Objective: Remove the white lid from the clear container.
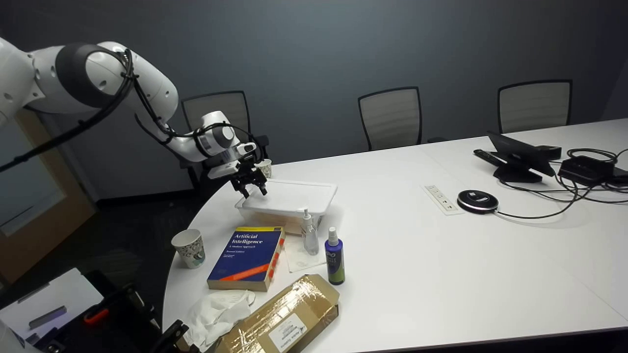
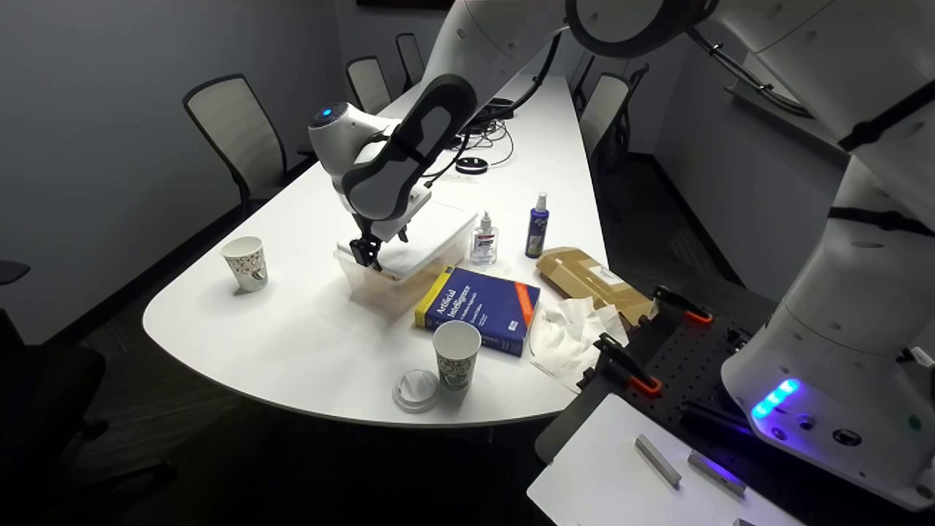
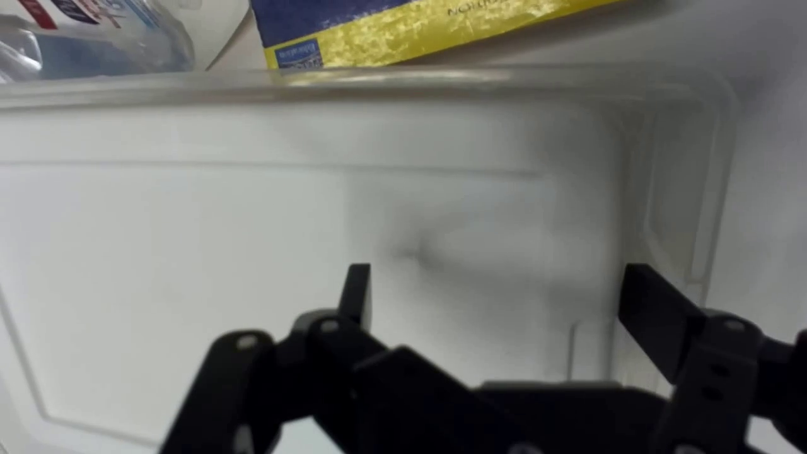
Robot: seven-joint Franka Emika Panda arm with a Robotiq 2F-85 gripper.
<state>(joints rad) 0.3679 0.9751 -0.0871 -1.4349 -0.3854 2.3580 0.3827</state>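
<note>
The white lid (image 1: 294, 195) lies flat on top of the clear container (image 1: 272, 219) in both exterior views. Tan contents show faintly through the container's wall (image 2: 387, 288). In the wrist view the lid (image 3: 189, 252) fills most of the picture, and the container's rim (image 3: 684, 195) shows beyond the lid's right end. My gripper (image 3: 495, 277) is open and empty, pointing down at that end. One finger is over the lid's top; the other is at its end edge, over the rim. I cannot tell whether the fingers touch the lid. The gripper (image 1: 254, 192) also shows in an exterior view.
A blue book (image 1: 249, 256), sanitizer bottle (image 1: 310, 235) and purple spray bottle (image 1: 335, 260) stand close to the container. Paper cups (image 2: 246, 264) (image 2: 456, 356), a cup lid (image 2: 416, 390), crumpled white paper (image 2: 573, 342) and a tan package (image 2: 592, 283) are also on the table.
</note>
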